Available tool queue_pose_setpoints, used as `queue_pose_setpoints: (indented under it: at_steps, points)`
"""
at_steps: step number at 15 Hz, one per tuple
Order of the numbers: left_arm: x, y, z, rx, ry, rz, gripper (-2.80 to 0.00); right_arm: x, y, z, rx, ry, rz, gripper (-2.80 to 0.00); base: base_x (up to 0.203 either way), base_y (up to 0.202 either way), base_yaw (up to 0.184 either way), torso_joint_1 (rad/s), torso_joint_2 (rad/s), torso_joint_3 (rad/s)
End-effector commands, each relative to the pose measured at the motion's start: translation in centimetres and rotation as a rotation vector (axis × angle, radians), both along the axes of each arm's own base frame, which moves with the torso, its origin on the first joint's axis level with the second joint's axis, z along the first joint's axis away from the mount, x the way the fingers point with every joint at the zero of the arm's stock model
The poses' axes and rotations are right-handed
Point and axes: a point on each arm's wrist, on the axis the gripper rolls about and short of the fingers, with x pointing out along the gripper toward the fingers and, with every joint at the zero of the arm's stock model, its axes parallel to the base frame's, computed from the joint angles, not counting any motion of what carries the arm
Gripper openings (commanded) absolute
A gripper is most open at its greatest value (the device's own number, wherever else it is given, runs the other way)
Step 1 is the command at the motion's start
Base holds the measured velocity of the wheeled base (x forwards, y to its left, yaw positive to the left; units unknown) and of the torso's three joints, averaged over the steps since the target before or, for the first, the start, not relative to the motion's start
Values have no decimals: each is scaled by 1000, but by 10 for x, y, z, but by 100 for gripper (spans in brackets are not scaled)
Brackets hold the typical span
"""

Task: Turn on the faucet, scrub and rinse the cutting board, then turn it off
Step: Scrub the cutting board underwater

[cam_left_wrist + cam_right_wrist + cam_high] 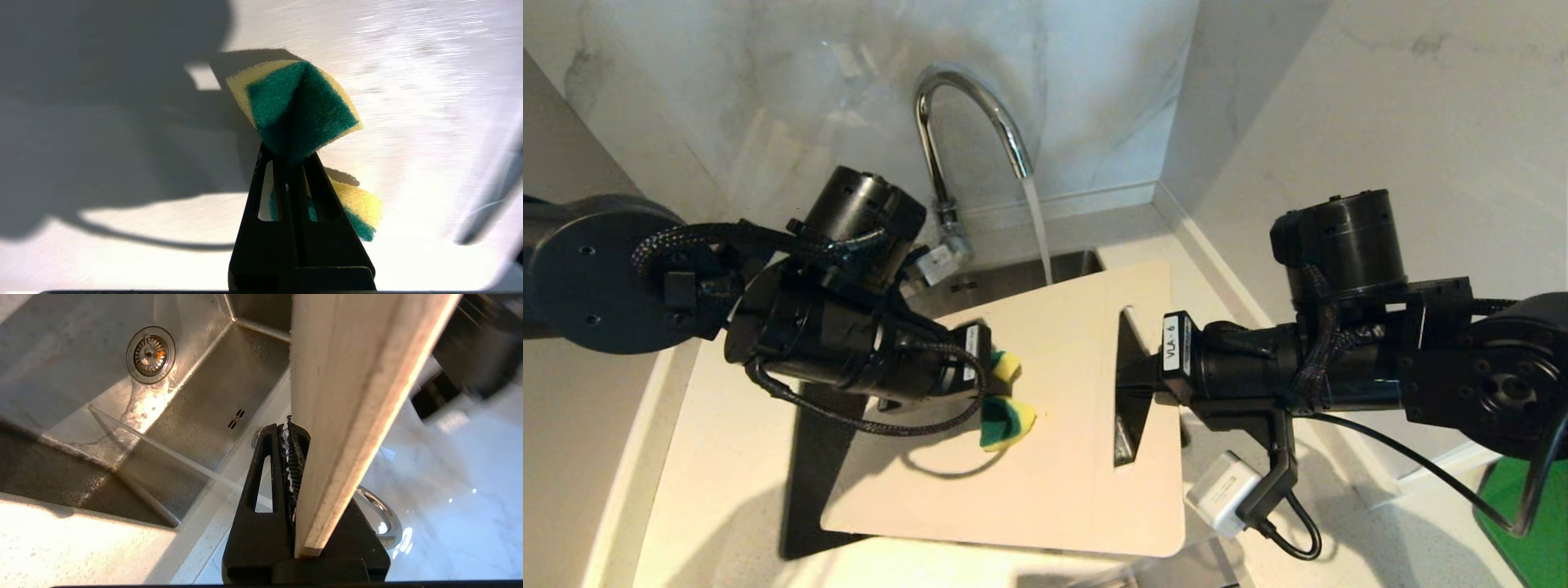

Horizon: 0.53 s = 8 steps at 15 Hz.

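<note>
The chrome faucet [968, 122] is running, and its water stream [1037, 233] falls just past the far edge of the cutting board [1062, 474]. The beige board is held tilted over the sink. My right gripper [1134, 382] is shut on the board's end by the handle cutout; the right wrist view shows the board's edge [351, 396] clamped in that gripper [292, 433]. My left gripper [990, 392] is shut on a green-and-yellow sponge [1006, 420] and presses it on the board's top face. In the left wrist view the sponge [300, 106] bulges past the left gripper [292, 157].
The steel sink [229, 375] with its drain [150, 354] lies under the board. White countertop [727, 457] surrounds it, and marble walls meet in the corner behind the faucet. A green object [1535, 523] sits at the far right.
</note>
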Motion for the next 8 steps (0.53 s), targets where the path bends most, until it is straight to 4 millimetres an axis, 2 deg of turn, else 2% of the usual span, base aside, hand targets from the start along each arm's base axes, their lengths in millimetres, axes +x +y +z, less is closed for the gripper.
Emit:
queue_pose_setpoints:
  at_steps: [1,5,8]
  points:
    - [2,23,-16,11,28,51,-280,0,-1,1,0,-14,8,-280,0,0,0,0,0,0]
    - [15,69,-51,23,61,144,-280,0,-1,2,5,-10,6,-280,0,0,0,0,0,0]
    - [23,106,-62,26,65,198,-280,0,-1,2,5,-10,6,-280,0,0,0,0,0,0]
